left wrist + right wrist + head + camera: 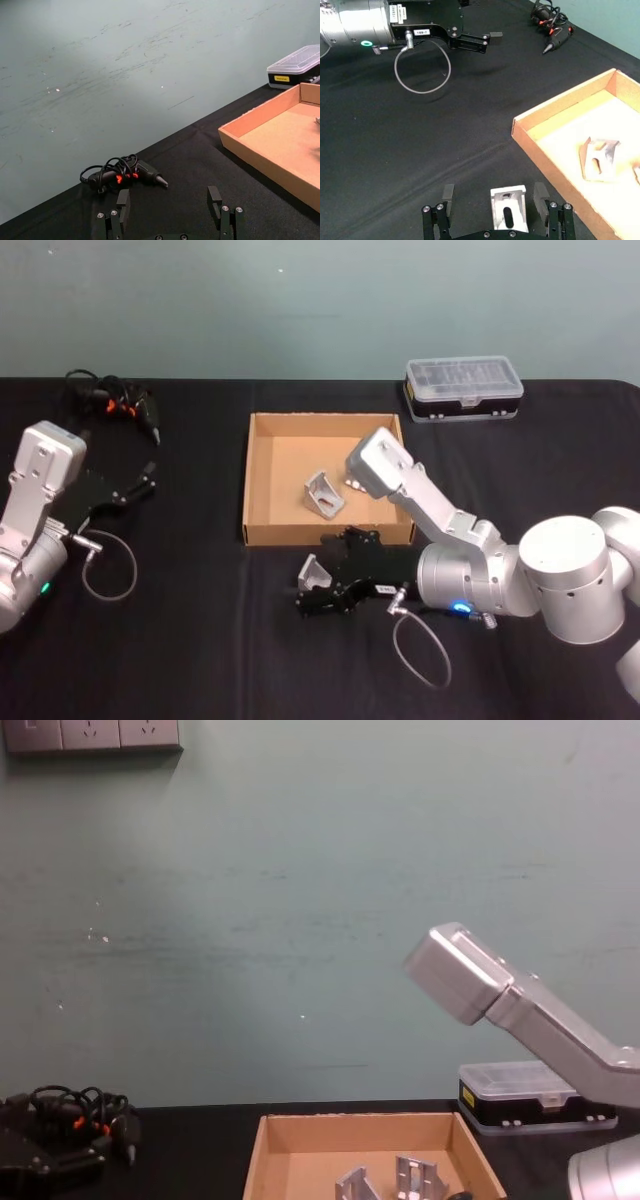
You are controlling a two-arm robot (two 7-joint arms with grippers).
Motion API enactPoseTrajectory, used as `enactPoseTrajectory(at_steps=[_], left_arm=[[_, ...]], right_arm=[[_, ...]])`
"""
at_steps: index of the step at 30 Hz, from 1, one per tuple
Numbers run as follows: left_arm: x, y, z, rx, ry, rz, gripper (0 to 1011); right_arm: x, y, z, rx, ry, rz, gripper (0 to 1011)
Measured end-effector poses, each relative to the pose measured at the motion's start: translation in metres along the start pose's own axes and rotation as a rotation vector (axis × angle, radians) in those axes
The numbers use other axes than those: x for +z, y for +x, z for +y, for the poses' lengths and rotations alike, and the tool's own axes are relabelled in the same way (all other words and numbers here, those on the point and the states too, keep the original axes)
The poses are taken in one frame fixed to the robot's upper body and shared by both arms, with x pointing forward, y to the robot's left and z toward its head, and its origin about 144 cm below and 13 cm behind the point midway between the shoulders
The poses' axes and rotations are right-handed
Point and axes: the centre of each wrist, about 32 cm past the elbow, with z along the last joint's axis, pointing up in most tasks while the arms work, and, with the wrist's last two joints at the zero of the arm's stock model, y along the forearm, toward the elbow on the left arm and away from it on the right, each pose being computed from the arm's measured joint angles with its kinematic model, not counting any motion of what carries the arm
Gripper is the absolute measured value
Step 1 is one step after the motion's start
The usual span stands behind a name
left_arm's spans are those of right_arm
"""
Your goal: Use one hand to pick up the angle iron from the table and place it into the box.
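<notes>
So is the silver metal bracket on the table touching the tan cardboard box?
Apart. Right wrist view shows black table between silver metal bracket and tan cardboard box.

This looks like a robotics lab or workshop bench. A table (200, 660) under black cloth stands against a plain pale green wall (300, 870), with a row of power sockets (92, 734) high up. Two silver robot arms, the left arm (40, 490) and the right arm (440, 508), reach over it. On it lie a clear-lidded parts case (463, 388), a corded hand tool (115, 402) and a cardboard box (250, 480) holding a metal bracket (324, 494).
</notes>
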Motion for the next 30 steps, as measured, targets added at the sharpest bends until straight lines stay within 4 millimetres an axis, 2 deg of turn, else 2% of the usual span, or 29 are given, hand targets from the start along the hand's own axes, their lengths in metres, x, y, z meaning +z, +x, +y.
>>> enactPoseTrajectory(at_steps=[30], left_arm=[[0.000, 0.000, 0.000, 0.000, 0.000, 0.000, 1011]], right_arm=[[-0.015, 0.009, 0.026, 0.014, -0.003, 0.035, 1000]])
